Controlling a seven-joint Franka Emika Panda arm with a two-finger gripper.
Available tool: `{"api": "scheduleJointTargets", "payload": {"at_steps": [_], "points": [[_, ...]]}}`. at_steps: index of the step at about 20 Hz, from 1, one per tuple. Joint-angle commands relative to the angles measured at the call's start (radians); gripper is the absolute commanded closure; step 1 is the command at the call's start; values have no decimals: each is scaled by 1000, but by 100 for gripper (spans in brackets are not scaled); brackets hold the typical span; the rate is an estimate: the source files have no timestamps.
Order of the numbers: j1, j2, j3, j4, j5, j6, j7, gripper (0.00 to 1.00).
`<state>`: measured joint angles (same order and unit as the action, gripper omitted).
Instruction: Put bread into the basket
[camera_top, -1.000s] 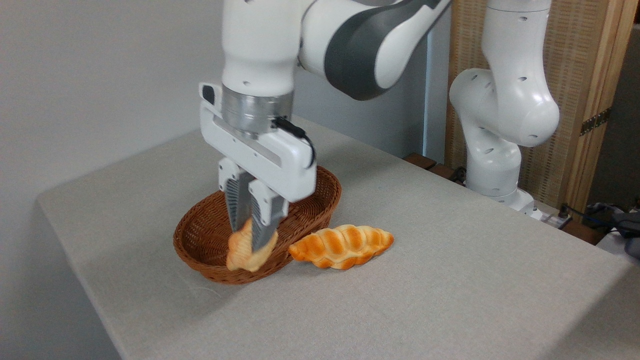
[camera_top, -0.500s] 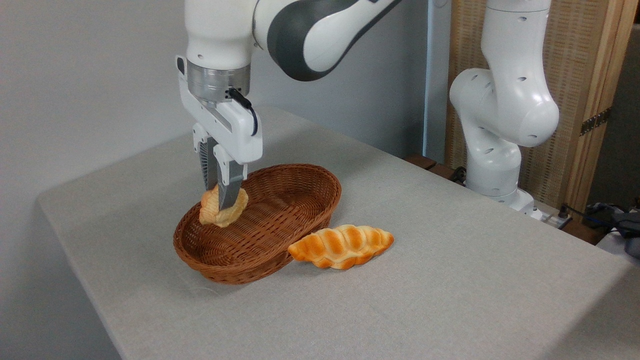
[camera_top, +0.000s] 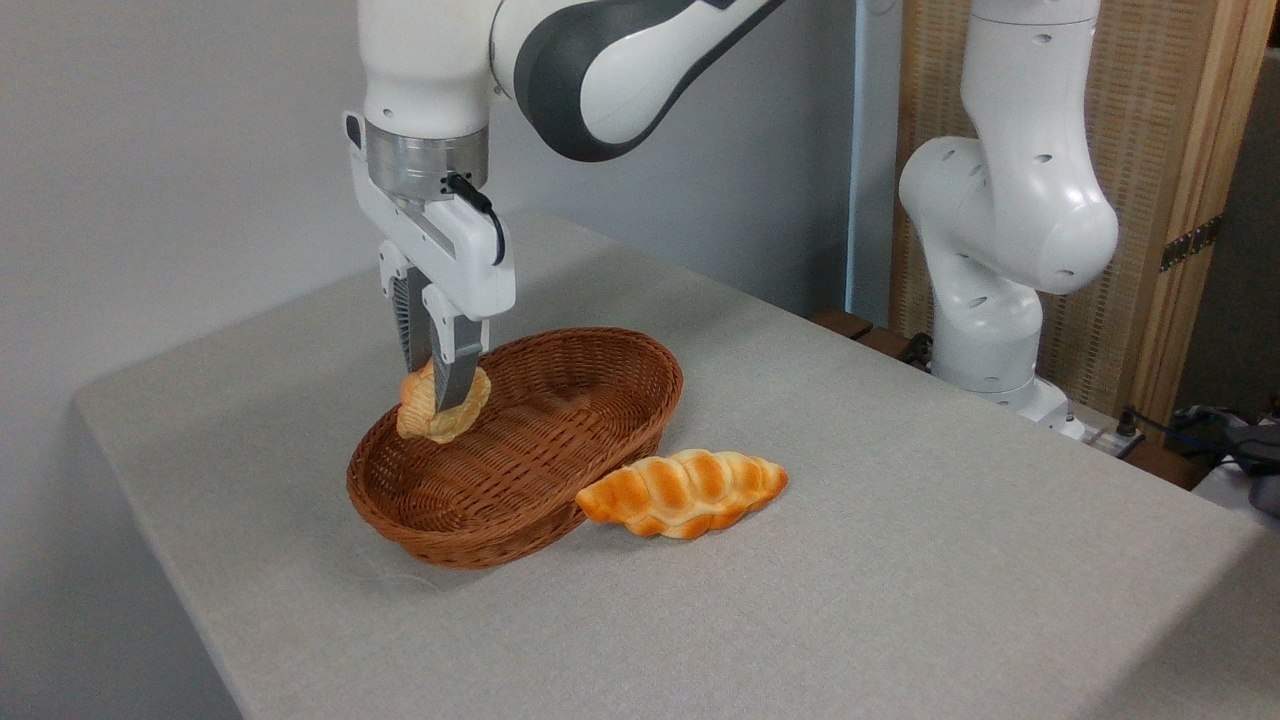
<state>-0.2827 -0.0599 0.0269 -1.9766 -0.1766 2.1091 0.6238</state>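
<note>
The bread, a small golden-tan bun, hangs on edge between the fingers of my gripper, which is shut on it. It is held over the far left rim of the basket, an oval reddish-brown wicker one lying tilted on the table. The bun sits just above the rim, partly inside the basket's outline. Nothing lies inside the basket.
A longer orange-brown braided loaf lies on the grey table, touching the basket's right front side. The arm's white base stands at the back right, before a wooden screen. The table's left edge runs close to the basket.
The gripper carried the bun from the basket's near front rim back to the left, over the far left rim. In the last half second it barely shifted.
</note>
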Motion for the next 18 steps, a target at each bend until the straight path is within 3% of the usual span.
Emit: {"api": "scheduleJointTargets", "payload": {"at_steps": [1,15,18], "points": [[4,0,-4,4,-7,-8,-10,0],[17,-12,15,7,-1,-57,-9,0],[20,-23,18,38,58,-127,-10,0]]}}
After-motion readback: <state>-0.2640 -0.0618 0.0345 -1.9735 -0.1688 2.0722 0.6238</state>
